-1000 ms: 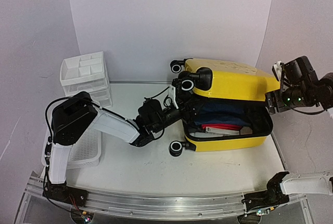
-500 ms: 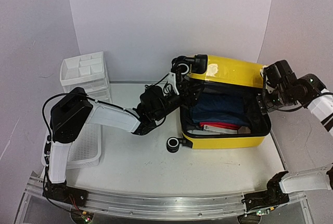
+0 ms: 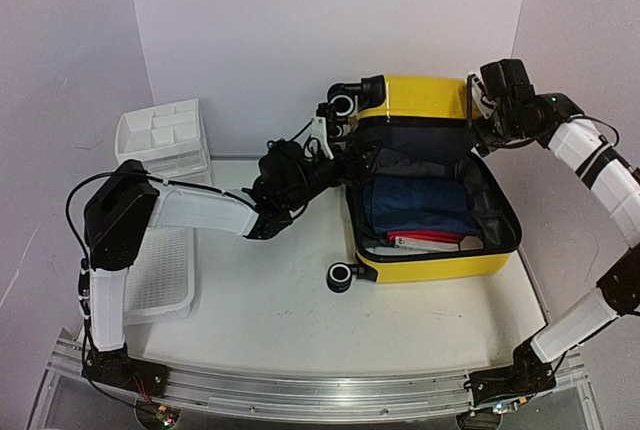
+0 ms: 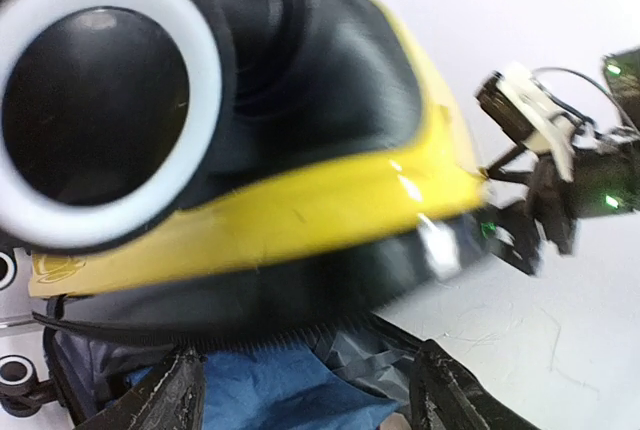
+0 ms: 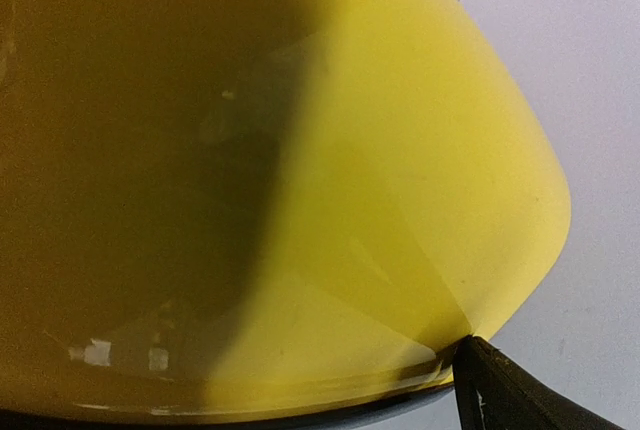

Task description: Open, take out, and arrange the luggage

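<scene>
The left end effector (image 3: 328, 145) is working with its two dark fingers (image 4: 180, 405) spread wide and clamping nothing that I can see. The black zipper band of the raised lid is running across just beyond them, and a black-and-white caster wheel (image 4: 100, 90) is looming right above. The right end effector (image 3: 480, 115) is sitting at the opposite, right-hand top corner of that lid. Its wrist view is showing only glossy yellow shell and one dark fingertip (image 5: 500, 390), so I cannot tell how far it is open.

Both are tending the small yellow hard-shell suitcase (image 3: 440, 265), which is lying open toward the back of the white surface (image 3: 270, 320). Its lower half is lying flat and its lid (image 3: 420, 98) is standing close to upright by the rear wall (the hinge is running along the far side).

The opening step is looking nearly finished. To end it well, both sides should be pushing evenly so the shell is not twisting. The lid should be resting on its own before either end effector is letting go, or it may drop shut. The left fingers should also be steering clear of the loose dark grey lining (image 3: 400, 155).

The packed half is sitting below both end effectors and nearer the arm bases. A folded dark blue fabric bundle (image 3: 415, 205) and a flat red item (image 3: 430, 241) are lying between them. The white plastic drawer unit (image 3: 165, 140) is standing well apart on the left.
</scene>
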